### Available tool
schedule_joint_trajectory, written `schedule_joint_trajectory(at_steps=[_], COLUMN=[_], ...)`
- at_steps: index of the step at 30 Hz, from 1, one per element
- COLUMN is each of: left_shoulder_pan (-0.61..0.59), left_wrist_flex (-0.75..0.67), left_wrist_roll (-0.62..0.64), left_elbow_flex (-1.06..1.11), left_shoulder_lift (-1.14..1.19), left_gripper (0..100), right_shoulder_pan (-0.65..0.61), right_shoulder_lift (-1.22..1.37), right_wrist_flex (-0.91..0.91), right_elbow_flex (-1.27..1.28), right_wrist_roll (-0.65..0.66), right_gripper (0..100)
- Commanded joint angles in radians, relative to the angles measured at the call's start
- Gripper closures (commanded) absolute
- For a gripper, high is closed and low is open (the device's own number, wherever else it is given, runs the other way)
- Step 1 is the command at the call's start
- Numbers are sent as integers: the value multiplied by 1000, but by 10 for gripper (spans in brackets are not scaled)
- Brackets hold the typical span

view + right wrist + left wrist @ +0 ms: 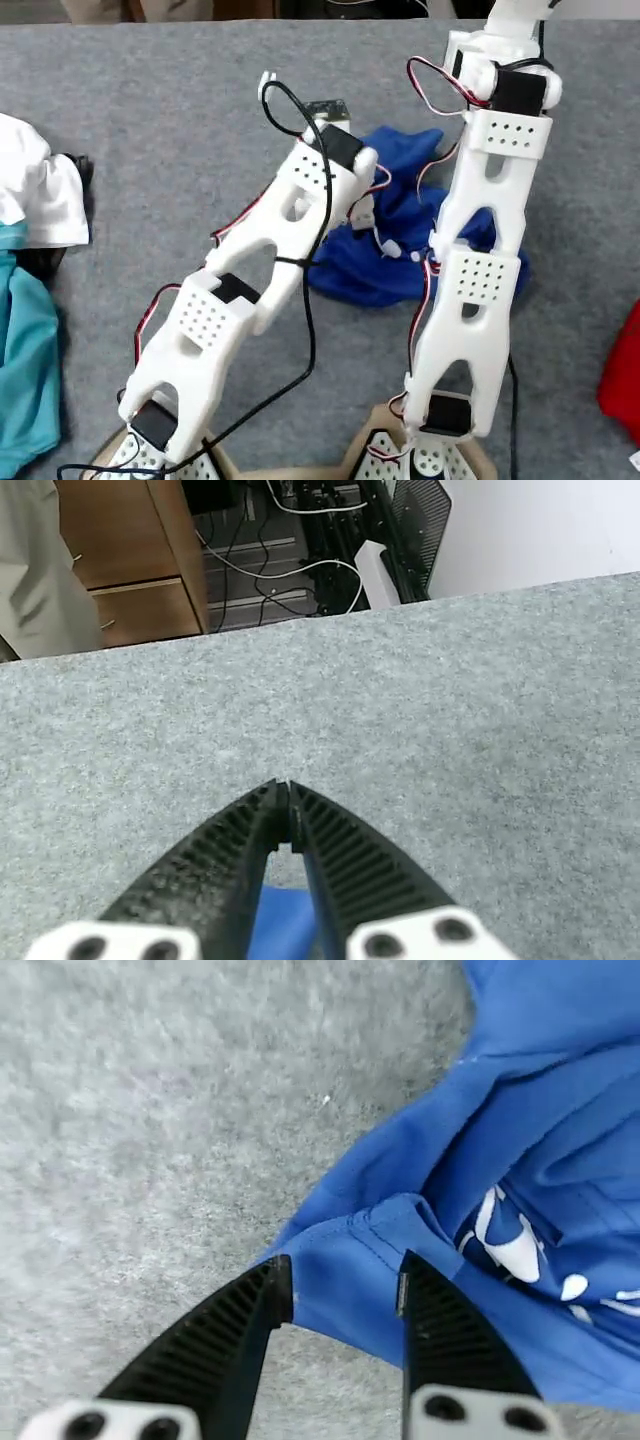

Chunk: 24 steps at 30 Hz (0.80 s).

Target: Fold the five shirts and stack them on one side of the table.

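Little of the job looks done. The crumpled royal-blue cotton shirt (395, 250) lies unfolded in a heap near the middle of the grey felt-covered table (170, 110), under both arms. At one side edge sit a white short-sleeved shirt (35, 195) and a teal shirt (25, 350), which overlap loosely and do not read as a squared stack. A dark garment (75, 170) peeks out from beneath the white one. A red shirt (625, 375) lies at the opposite edge, so most of the folding and all of the gathering to one side appear to be left. The left claw (345, 1295) stands spread to a moderate gap, its ribbed black jaws set on either side of a stitched hem corner of the blue shirt and not yet pinched on it. The right claw (287, 802) has its jaws pressed together above the table, with a sliver of blue cloth (277, 920) beneath it. I cannot tell whether it grips that cloth.
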Motion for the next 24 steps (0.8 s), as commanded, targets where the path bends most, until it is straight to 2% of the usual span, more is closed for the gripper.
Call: schedule_joint_trajectory(at_steps=[1,7,16,21,24], left_shoulder_pan=[11,3,2,2,2], left_wrist_flex=[9,-9,-34,-32,-12], left_wrist_roll=[25,25,28,28,28], left_elbow_flex=[-57,-118,-193,-255,-313], left_shoulder_lift=[-15,25,171,173,173], left_gripper=[819,752,757,860,882], right_shoulder_pan=[15,15,15,15,15], right_shoulder_lift=[-25,-25,-25,-25,-25], right_wrist_flex=[-23,-23,-23,-23,-23], right_elbow_flex=[-48,-48,-48,-48,-48], right_wrist_roll=[31,29,29,29,29], right_gripper=[991,991,991,991,991])
